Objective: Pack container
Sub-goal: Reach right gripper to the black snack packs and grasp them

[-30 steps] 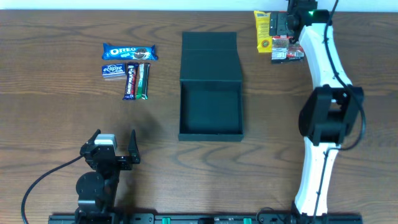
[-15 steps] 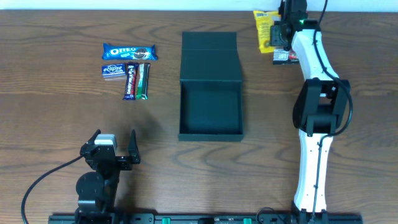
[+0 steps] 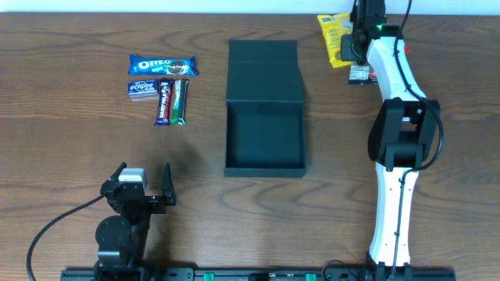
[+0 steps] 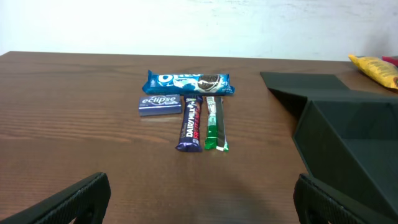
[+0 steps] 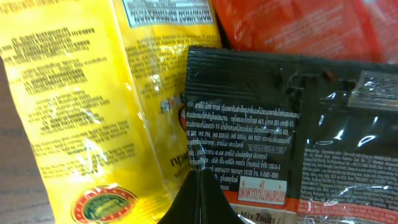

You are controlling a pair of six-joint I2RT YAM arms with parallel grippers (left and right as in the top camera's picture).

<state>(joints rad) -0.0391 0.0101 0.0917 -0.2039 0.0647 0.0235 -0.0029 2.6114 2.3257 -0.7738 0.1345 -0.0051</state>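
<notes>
The container (image 3: pixel 263 70) is a dark green-black box at the table's middle, its flap lid thrown open toward the back; the left wrist view has it on the right (image 4: pixel 348 143). My right gripper (image 3: pixel 353 48) is at the back right over a pile of snack packets. In the right wrist view its jaws (image 5: pixel 200 180) are pressed together on the crinkled left edge of a black snack packet (image 5: pixel 280 137), beside a yellow packet (image 5: pixel 74 93). My left gripper (image 3: pixel 144 173) stands open near the front left, nothing between its fingers (image 4: pixel 68 202).
An Oreo pack (image 3: pixel 162 65), a blue Eclipse box (image 3: pixel 142 87), a Dairy Milk bar (image 3: pixel 165 101) and a green bar (image 3: pixel 180 101) lie at the back left. A red packet (image 5: pixel 298 28) lies behind the black one. The right arm stretches along the table's right side.
The right gripper has come down onto the packet pile and closed from wide open to shut. The left arm has not moved.
</notes>
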